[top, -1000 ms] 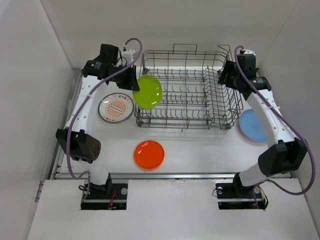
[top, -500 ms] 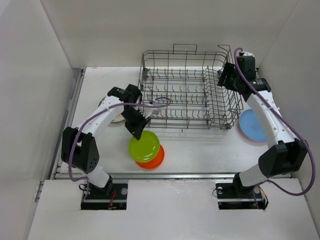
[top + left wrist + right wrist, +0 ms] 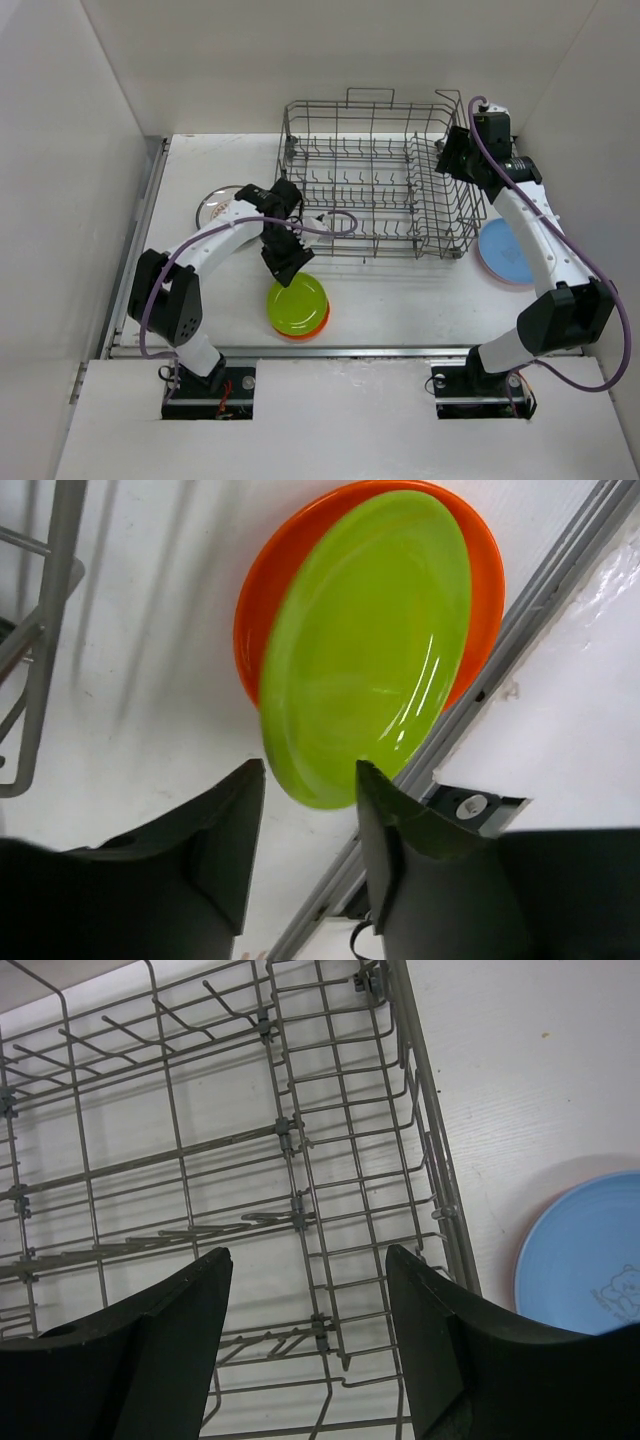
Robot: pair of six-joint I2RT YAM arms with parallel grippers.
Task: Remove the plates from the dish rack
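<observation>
At the lower centre of the top view, the left gripper (image 3: 285,268) has its jaws parted, loose around the rim of the lime green plate (image 3: 370,650). The plate lies on the orange plate (image 3: 255,610) and reaches from the fingertips toward the wrist view's upper right. It is best to back straight off the rim without dragging it. At upper right, the right gripper (image 3: 305,1252) hangs open and empty over the dish rack (image 3: 362,103).

The lime green plate (image 3: 296,303) lies on the orange plate (image 3: 322,322) near the tabletop's (image 3: 400,300) front edge, the left gripper (image 3: 287,270) just behind it; the blue plate (image 3: 505,252) lies beside the dish rack (image 3: 375,180).
</observation>
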